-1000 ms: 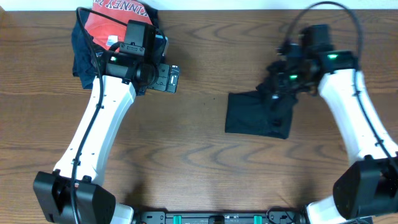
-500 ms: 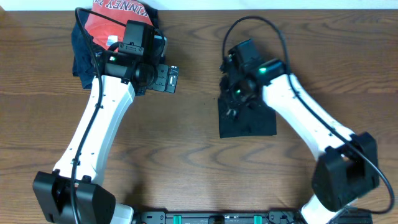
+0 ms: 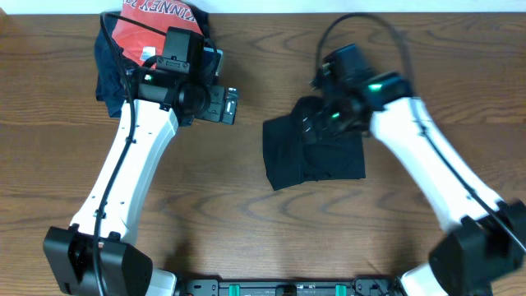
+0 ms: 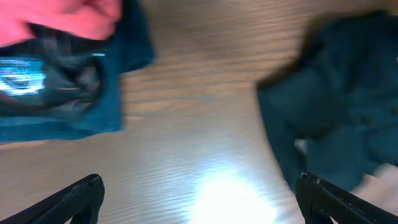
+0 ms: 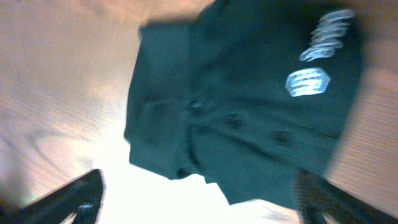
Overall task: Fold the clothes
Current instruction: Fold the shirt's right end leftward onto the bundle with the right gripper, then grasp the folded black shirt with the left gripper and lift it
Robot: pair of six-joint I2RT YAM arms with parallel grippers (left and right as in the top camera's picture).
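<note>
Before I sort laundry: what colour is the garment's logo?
White logo on black garment; clearest in right wrist view.

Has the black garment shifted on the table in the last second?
Yes. In the overhead view the black garment has slid left across the wood, ending closer to the red shirt, which has stayed put.

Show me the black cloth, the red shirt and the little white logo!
Black soft-fabric garment [image 3: 300,160]: overhead view, flat middle part.
Red shirt with white lettering [image 3: 136,33]: overhead view, red front.
Small white logo mark [image 5: 306,81]: right wrist view, lower patch.
</note>
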